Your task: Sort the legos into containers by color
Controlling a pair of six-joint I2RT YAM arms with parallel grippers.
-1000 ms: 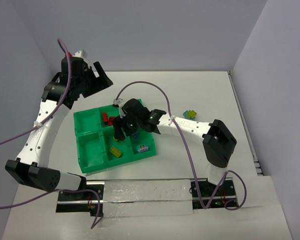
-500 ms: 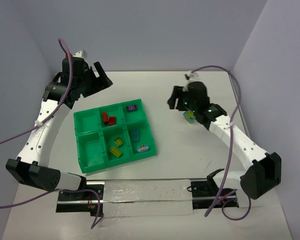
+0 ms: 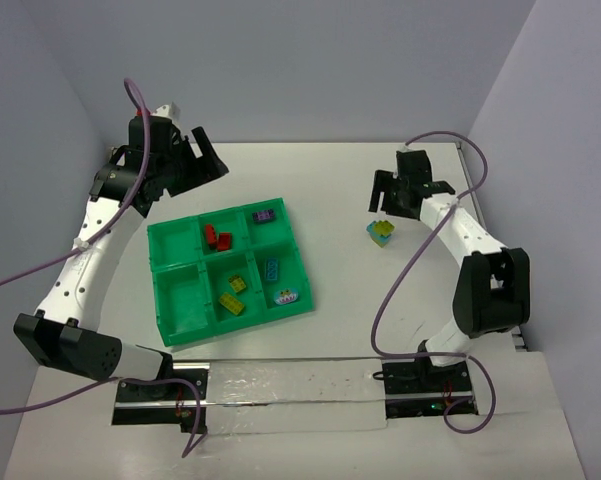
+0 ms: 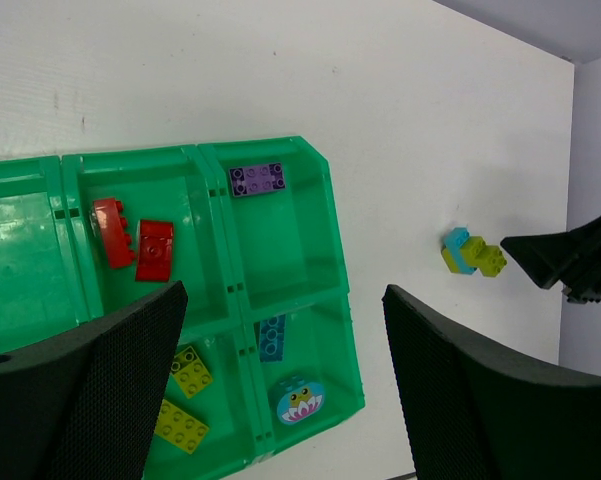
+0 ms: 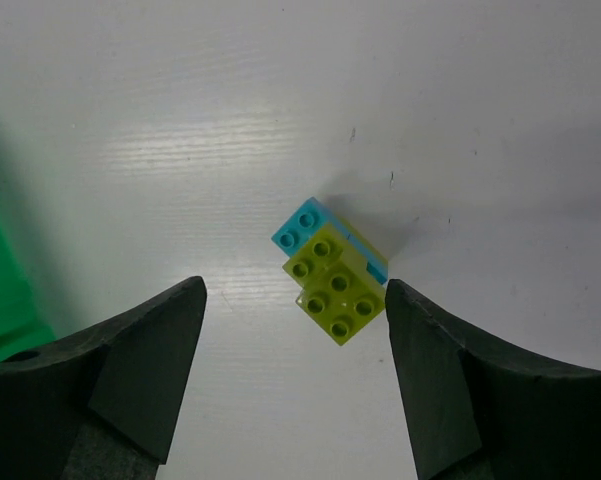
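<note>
A yellow-green lego stacked on a light blue one (image 5: 332,282) stands on the white table, right of the tray (image 3: 382,232). My right gripper (image 5: 293,290) hovers above that stack, open, with nothing between its fingers (image 3: 396,205). The green tray (image 3: 153,262) holds two red legos (image 3: 218,237), a purple one (image 3: 266,214), a blue one (image 3: 271,269) beside a blue brick with a lotus print (image 3: 286,296), and two yellow-green ones (image 3: 233,293). My left gripper (image 4: 280,295) hangs open and empty high above the tray's back left (image 3: 206,157).
The tray's two left compartments (image 3: 185,295) hold nothing. Grey walls close the table at the back and right. Purple cables loop over both arms. A clear strip (image 3: 280,385) lies along the near edge between the arm bases.
My right arm has swung from above the tray to the right side of the table, over the stacked legos, and its jaws have widened. The left arm has hardly moved.
</note>
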